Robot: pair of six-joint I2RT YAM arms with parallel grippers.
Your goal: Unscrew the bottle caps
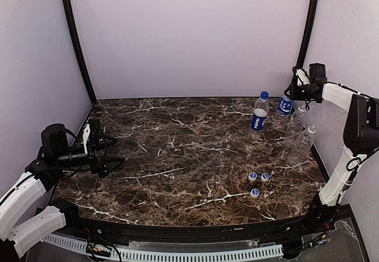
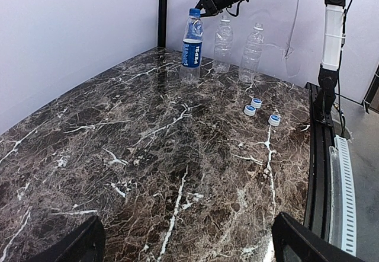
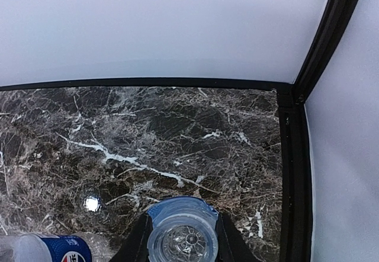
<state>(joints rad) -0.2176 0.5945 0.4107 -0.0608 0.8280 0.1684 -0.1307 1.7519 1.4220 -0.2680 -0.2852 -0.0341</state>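
At the back right my right gripper (image 1: 291, 95) (image 3: 182, 233) is shut on the top of a blue-labelled bottle (image 1: 285, 105) (image 3: 177, 211); in the right wrist view that top shows as a pale clear ring between the fingers. Left of it stands a second labelled bottle (image 1: 259, 114) (image 2: 192, 47) with a blue cap (image 1: 264, 95) (image 2: 194, 12) on. Two plain bottles (image 1: 294, 124) (image 1: 304, 143) stand nearer. Three loose caps (image 1: 253, 176) (image 1: 265, 177) (image 1: 254, 192) lie on the marble. My left gripper (image 1: 111, 155) (image 2: 189, 247) hovers open at the far left, with nothing in it.
The marble table (image 1: 177, 149) is bounded by a black rim (image 1: 195, 229) and pale walls at the back and sides. In the left wrist view the held bottle is hidden behind the capped one.
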